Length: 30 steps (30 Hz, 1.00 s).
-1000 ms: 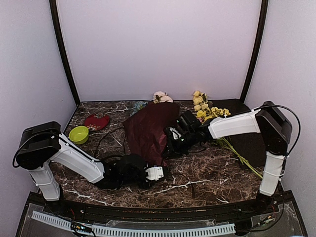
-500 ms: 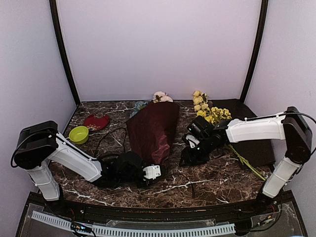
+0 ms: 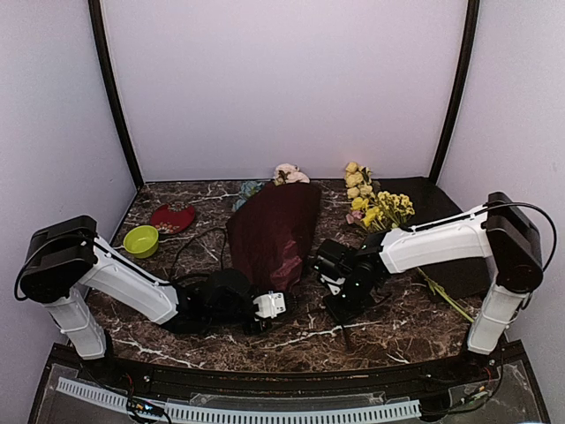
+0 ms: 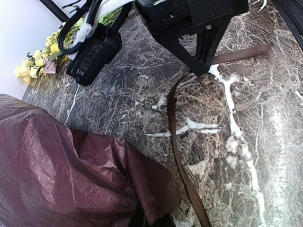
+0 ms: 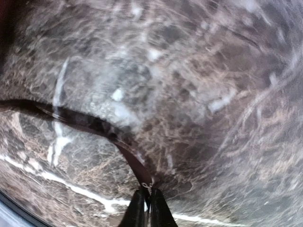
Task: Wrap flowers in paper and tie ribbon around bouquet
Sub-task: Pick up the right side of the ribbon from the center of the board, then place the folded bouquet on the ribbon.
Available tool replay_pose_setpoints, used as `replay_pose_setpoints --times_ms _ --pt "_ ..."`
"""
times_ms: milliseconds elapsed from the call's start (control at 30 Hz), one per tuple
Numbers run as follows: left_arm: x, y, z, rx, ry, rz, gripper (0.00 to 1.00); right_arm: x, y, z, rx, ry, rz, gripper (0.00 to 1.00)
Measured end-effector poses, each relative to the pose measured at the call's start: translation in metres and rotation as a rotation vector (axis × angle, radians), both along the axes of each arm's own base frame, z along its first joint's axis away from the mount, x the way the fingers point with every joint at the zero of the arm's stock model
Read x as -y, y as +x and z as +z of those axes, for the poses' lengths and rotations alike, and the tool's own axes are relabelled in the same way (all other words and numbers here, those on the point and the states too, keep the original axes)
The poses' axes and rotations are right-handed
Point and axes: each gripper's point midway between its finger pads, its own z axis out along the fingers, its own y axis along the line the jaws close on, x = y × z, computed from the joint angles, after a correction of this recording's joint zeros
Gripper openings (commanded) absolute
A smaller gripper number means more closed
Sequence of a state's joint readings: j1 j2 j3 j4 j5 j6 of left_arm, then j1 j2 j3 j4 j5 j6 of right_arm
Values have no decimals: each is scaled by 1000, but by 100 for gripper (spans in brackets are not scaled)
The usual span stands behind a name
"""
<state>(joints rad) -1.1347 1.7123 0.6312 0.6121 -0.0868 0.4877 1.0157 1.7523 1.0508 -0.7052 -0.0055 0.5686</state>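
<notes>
The bouquet lies on the marble table, a cone of crinkled burgundy paper. The flowers stick out of its far end, pink-white and blue. My left gripper sits at the cone's narrow near end. It is shut, and a paper fold covers its tips in the left wrist view. The thin dark ribbon runs across the marble beside the paper. My right gripper is shut on the ribbon low over the table, right of the bouquet. It shows again from the left wrist.
Yellow-blossomed stems lie behind the right arm on a flat dark sheet. A green bowl and a red heart-shaped lump sit at the back left. Pale walls close off the sides.
My right gripper left the bouquet's side, swung out to the right, then came down in front and closed on the ribbon. The paper cone settled flatter. The left gripper barely moved.
</notes>
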Motion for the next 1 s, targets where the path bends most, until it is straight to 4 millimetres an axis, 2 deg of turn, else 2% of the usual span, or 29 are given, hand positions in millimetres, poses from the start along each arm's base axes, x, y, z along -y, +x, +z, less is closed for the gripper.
replay_pose_setpoints --times_ms 100,167,233,333,367,400,500,533,633,733,800,867,1000 --pt "0 0 3 2 -8 1 0 -4 12 0 16 2 -5 0" --pt "0 1 5 3 -12 3 0 -11 32 1 36 29 -27 0" --pt "-1 1 7 4 -14 5 0 -19 65 4 70 68 -71 0" --pt "-3 2 8 5 -15 8 0 -24 138 19 169 173 -178 0" --pt "-4 2 9 6 -15 8 0 -20 166 29 212 215 -226 0" --pt "-5 2 10 6 -15 10 0 -19 176 34 231 231 -242 0" --pt "-6 3 14 10 -21 14 0 5 229 58 318 300 -348 0" --pt "-6 3 15 11 -23 14 0 11 240 63 338 313 -370 0" --pt "-6 3 16 12 -26 14 0 52 276 72 390 339 -484 0" --pt "-6 2 14 6 -20 12 0 93 297 79 422 347 -578 0" --pt "-6 1 14 -1 -19 8 0 116 299 93 459 342 -620 0" --pt "-5 0 13 -15 -25 2 0 125 294 119 504 351 -624 0" --pt "-3 -4 8 -44 -28 -8 0 119 277 206 667 443 -565 0"
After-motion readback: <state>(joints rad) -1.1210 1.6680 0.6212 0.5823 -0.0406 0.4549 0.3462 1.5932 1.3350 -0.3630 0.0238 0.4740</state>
